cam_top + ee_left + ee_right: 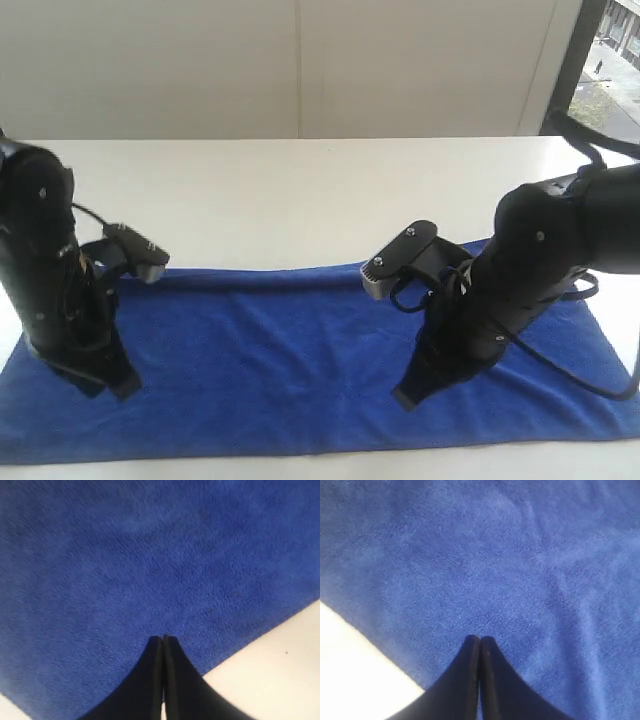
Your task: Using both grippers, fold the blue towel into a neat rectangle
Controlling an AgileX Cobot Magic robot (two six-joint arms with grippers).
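A deep blue towel (300, 370) lies spread flat on a white table (300, 190), filling the part of the exterior view from 8 o'clock through 6 o'clock to 4 o'clock. It is a long rectangle of soft, fuzzy pile, smooth over most of its face. The right wrist view shows a few gentle ripples in it. Its far long edge shows as a slightly raised, darker ridge. Its near long edge runs close to the table's front edge. Its long axis runs straight across the table, from 9 o'clock to 3 o'clock. The short ends point to either side, and the right-hand end is cut off by the edge of the view. The left gripper (115, 380) is black and points down over the towel's left part, at about 8 o'clock in the exterior view. Seen from the wrist, the left gripper (163, 639) has its jaws pressed together with nothing between them, and blue cloth lies beyond the tip. The right gripper (410, 395) points down over the towel's right half, at about 5 o'clock. Seen from its own wrist, the right gripper (479, 639) is closed in the same way and grips nothing. Both tips sit at or just above the cloth, and it cannot be told whether they touch it.
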